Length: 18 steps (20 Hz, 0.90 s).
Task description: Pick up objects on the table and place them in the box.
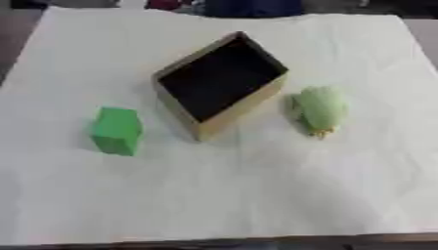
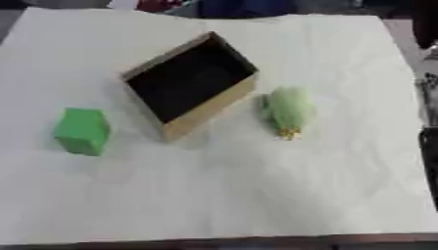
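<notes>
A: Any progress?

B: None visible. Box (image 1: 221, 84) open and dark inside, seemingly holding nothing. Green block (image 1: 116, 131) on the white cloth (image 1: 239, 195), well apart from the box on its left. Pale green rounded thing (image 1: 318, 109) with a yellowish tip, just beside the box's right wall, not touching it.

A: Hands?

B: Neither in view, so no telling how far open the fingers are, nor whether anything is held. Only a dark strip at the right edge of the right eye view, too unclear to name. No placing anything relative to a hand, then; only a guess that the block falls to a left reach and the rounded thing to a right one.

A: So all left to do?

B: Judging so: two picks, two drops.

A: Room for moving?

B: Plenty. Bare cloth across the whole near half, up to the table's front edge (image 1: 256, 240). Tighter around the rounded thing, with the box wall close. Box set cornerwise, one corner pointing near.
</notes>
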Each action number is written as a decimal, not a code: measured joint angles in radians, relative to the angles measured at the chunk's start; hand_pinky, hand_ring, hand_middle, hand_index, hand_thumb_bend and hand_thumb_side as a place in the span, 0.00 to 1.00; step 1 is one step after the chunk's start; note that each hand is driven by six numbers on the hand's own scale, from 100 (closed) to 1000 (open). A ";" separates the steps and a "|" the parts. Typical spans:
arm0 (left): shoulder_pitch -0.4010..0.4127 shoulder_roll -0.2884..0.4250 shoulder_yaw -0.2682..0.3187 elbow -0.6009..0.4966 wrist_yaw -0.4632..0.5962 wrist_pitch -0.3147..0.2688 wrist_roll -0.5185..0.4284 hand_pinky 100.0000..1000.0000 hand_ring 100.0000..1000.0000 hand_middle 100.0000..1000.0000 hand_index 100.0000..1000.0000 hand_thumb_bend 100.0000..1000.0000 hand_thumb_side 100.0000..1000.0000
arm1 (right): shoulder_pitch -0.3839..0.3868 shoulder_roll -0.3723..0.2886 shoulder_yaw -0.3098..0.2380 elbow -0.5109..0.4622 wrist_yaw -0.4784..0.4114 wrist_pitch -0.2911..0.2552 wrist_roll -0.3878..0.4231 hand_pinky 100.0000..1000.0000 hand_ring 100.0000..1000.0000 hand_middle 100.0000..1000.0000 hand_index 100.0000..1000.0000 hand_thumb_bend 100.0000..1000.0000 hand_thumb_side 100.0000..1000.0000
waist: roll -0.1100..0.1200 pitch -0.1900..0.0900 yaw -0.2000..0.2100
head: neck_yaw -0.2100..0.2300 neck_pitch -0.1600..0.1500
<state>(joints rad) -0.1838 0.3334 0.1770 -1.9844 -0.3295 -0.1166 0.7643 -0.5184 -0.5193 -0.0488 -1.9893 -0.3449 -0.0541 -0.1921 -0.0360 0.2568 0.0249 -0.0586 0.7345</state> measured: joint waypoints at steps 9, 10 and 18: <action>0.000 0.000 0.000 0.000 0.000 -0.001 -0.001 0.51 0.55 0.51 0.78 0.25 1.00 | 0.000 0.000 0.000 0.000 0.008 0.005 0.009 0.90 0.78 0.59 0.91 0.00 1.00 | 0.003 -0.007 -0.006 | 0.003 0.003; 0.000 0.000 0.000 0.000 0.000 -0.001 -0.001 0.51 0.55 0.51 0.78 0.25 1.00 | -0.001 -0.003 0.000 0.000 0.016 0.007 0.015 0.90 0.78 0.59 0.91 0.00 1.00 | 0.003 -0.008 -0.007 | 0.003 0.004; 0.006 0.000 0.000 0.000 0.000 -0.001 -0.002 0.50 0.55 0.51 0.78 0.25 1.00 | -0.065 -0.088 0.044 0.000 0.123 0.002 0.088 0.86 0.82 0.70 0.86 0.00 1.00 | -0.003 -0.010 -0.019 | 0.009 0.006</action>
<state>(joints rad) -0.1782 0.3337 0.1771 -1.9844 -0.3294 -0.1174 0.7621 -0.5835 -0.6072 -0.0043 -1.9893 -0.2221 -0.0518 -0.1038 -0.0392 0.2464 0.0063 -0.0492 0.7407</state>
